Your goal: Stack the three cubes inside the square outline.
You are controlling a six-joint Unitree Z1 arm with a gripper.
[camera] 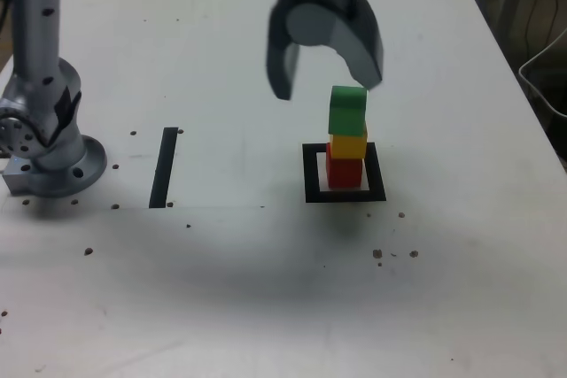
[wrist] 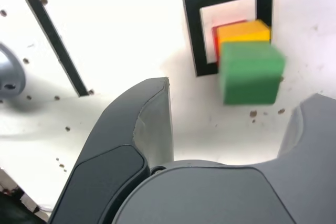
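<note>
- Three cubes stand as one column inside the square outline (camera: 310,174): the red cube (camera: 345,171) at the bottom on the white centre, the yellow cube (camera: 349,144) on it, the green cube (camera: 347,111) on top.
- The column is not quite plumb. In the exterior view the green cube sits slightly askew on the yellow one, and the wrist view shows each block offset a little from the one beneath.
- The black frame shows on all sides of the red cube, so the stack reads as inside the outline.
- The claw (camera: 330,84) hangs above the column and toward the exterior view's left of it. Its jaws are spread wide, well beyond a cube's width, and hold nothing. One jaw tip sits just beside the green cube's upper corner; whether it touches I cannot tell.
- Judged from this, the stacking looks done, and the coming move is to lift away without that near jaw nudging the top block.
- Further out on the table (camera: 461,307) lie a single straight black tape strip (camera: 164,167) and the arm's base (camera: 49,152), well apart from the stack.
</note>
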